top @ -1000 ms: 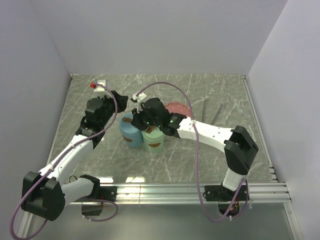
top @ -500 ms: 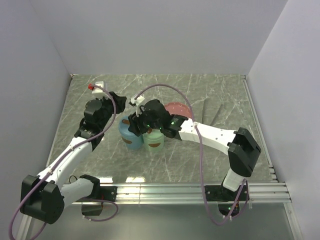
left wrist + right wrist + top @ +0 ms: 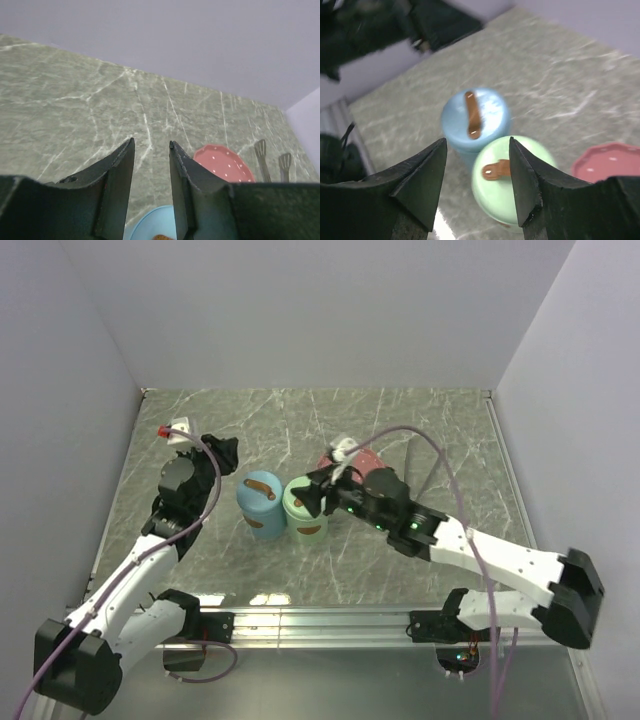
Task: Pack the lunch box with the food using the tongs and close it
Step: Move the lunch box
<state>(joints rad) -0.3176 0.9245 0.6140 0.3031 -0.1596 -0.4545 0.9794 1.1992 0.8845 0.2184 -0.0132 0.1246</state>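
- Noting one marble desk [image 3: 250,570].
- Two arms: right arm [image 3: 470,545] has backed off the tubs, jaws released, empty, over the green lid; left arm [image 3: 150,545] swung leftward, jaws slightly parted, empty.
- Two lunch box tubs, blue tub [image 3: 262,502] and green tub [image 3: 305,508], lidded, side by side.
- One pink plate [image 3: 223,162].
- One tongs [image 3: 260,150], on desk right of plate.

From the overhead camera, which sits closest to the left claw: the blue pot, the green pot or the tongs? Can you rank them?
1. Blue pot, just to the right of the left claw and nearer the arm bases.
2. Green pot, right beside the blue one, on its far side.
3. Tongs, away on the table's right side.
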